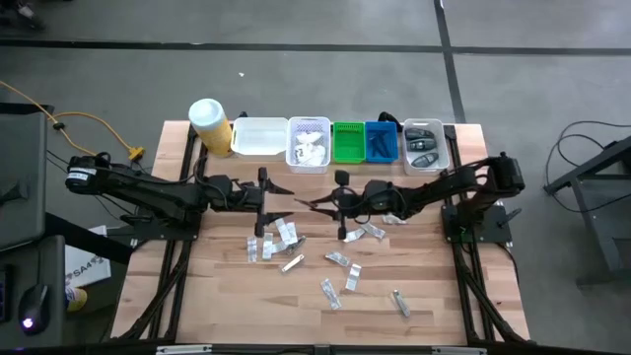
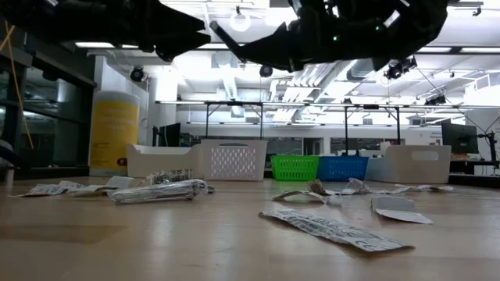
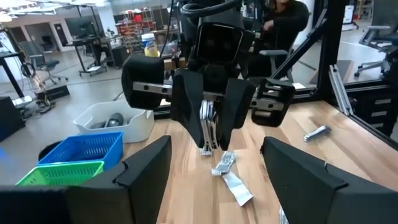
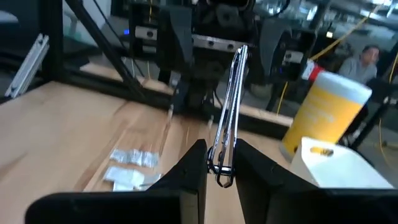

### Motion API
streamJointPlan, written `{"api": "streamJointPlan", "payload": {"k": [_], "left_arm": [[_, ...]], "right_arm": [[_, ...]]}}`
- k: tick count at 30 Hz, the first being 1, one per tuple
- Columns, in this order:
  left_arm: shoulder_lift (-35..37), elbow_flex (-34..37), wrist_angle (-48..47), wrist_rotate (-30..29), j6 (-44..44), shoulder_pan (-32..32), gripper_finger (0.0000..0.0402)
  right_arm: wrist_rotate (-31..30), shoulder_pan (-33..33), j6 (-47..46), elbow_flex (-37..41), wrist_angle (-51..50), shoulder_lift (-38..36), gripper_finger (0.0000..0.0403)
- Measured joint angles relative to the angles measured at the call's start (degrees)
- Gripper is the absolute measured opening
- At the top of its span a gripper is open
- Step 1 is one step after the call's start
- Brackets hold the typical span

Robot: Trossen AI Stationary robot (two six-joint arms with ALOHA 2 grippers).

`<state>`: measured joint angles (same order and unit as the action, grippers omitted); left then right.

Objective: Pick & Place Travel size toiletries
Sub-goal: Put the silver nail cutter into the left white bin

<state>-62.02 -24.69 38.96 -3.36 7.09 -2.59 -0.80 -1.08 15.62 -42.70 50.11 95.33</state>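
Observation:
Above the middle of the table my right gripper (image 1: 317, 204) is shut on a clear sachet (image 4: 231, 106). The sachet stands on edge and reaches out toward my left gripper (image 1: 284, 189). That gripper faces it from the table's left. Its fingers are open, one on either side of the sachet's far end, and touch nothing. Several more sachets (image 1: 286, 237) lie flat on the wooden table (image 1: 217, 296) below and toward its near edge. One small bottle-like piece (image 1: 399, 302) also lies there. My right gripper pinches the near end of the sachet (image 4: 222, 158) between its two fingers, which lie on its flat faces. The fingers come in level from the table's right. The sachet is lifted clear of the table and stands on edge, its free end (image 4: 241, 55) sticking out beyond the fingertips.
Along the far edge stand a yellow canister (image 1: 210, 123), a white tray (image 1: 258, 138), a white basket (image 1: 309, 144), a green basket (image 1: 347, 141), a blue basket (image 1: 381, 141) and a white bin (image 1: 426, 146) with dark items. A person (image 4: 364, 59) sits beyond the table.

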Motion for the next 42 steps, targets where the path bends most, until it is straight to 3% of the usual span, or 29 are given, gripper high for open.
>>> {"api": "streamJointPlan", "payload": {"k": [6,19,24,32,37,42], "left_arm": [[-0.04,0.0,0.76,-0.04,0.02,0.0,0.0253],[-0.04,0.0,1.59,-0.22,0.15,-0.02,0.0248],[-0.04,0.0,1.32,-0.43,-0.13,-0.02,0.0187],[-0.04,-0.02,0.32,-3.54,-0.37,-0.02,0.0025],[-0.02,-0.02,0.05,-4.44,-0.22,-0.04,0.0026],[-0.02,-0.02,-0.6,-5.59,1.8,0.03,0.0016]], "right_arm": [[2.03,1.5,1.16,-0.4,8.95,4.29,0.0051],[3.6,2.36,2.07,-7.89,8.28,11.08,0.005],[2.53,2.34,2.22,-7.87,7.97,11.06,0.005],[2.56,2.32,1.99,-7.87,7.78,11.06,0.005],[2.21,2.32,1.99,-7.85,7.71,11.06,0.0058],[-3.9,2.14,-1.35,-7.82,7.59,10.76,0.0126]]}}
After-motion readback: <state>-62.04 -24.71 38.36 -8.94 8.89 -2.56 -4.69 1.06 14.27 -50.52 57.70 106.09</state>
